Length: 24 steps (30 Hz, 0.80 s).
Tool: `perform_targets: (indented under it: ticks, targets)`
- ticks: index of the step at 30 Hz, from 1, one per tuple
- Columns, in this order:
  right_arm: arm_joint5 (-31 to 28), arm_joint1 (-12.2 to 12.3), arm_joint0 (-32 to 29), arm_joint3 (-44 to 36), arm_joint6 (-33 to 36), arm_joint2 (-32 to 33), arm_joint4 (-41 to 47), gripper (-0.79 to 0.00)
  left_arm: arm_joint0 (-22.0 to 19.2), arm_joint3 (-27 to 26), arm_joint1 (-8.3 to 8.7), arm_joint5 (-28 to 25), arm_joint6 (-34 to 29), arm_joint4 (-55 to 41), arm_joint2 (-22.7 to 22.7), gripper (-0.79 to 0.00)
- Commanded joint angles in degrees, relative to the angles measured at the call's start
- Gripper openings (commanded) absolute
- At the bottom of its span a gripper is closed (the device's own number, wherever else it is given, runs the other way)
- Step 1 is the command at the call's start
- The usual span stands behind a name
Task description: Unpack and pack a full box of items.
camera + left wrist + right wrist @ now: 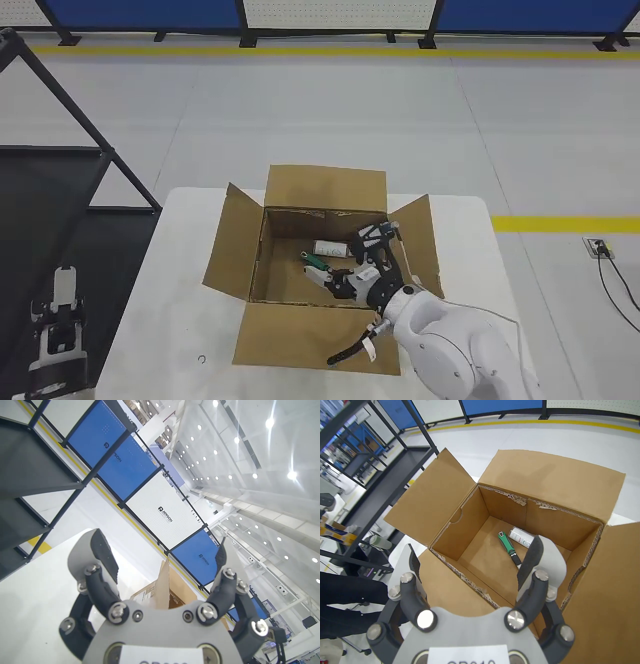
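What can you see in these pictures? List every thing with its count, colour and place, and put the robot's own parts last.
cardboard box: one, brown, flaps open, on the table
tool: one, green handle, lying on the box floor
can: one, white, lying beside the tool on the box floor
table: one, white, under the box
rack: one, black, beside the table
panels: several, blue and white, along the far floor edge
right gripper: one, grey and black, above the box, jaws open
left gripper: one, grey and black, jaws open, box beyond it
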Motion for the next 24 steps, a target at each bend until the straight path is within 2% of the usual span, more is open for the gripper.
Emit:
perform_targets:
  ticks: [1, 14, 17, 20, 24]
  targets:
    - [2.75, -0.72, 2.70, 2.73, 0.00, -2.23, 1.48, 0.000, 0.41, 0.00, -0.04, -0.26, -0.14, -0.47, -0.34, 0.000]
    - [2.62, -0.72, 2.57, 2.71, -0.39, -2.31, 1.25, 0.000, 0.41, 0.00, -0.04, -0.26, -0.14, -0.47, -0.34, 0.000]
    - [1.74, -0.86, 2.67, 3.30, -1.55, -4.12, -2.53, 0.000, -0.03, 0.76, 0.01, -0.42, -2.25, -1.63, -0.11, 0.000]
    - [3.65, -1.72, 7.78, 6.78, 4.64, -7.58, -7.38, 0.000, -1.15, 1.66, 0.06, 0.76, -3.80, -1.22, 0.48, 0.000]
    - [7.77, -4.21, 19.02, 17.29, 17.29, -13.68, -10.99, 0.000, -2.51, 2.14, 0.13, 3.69, -6.15, -1.18, 0.75, 0.000]
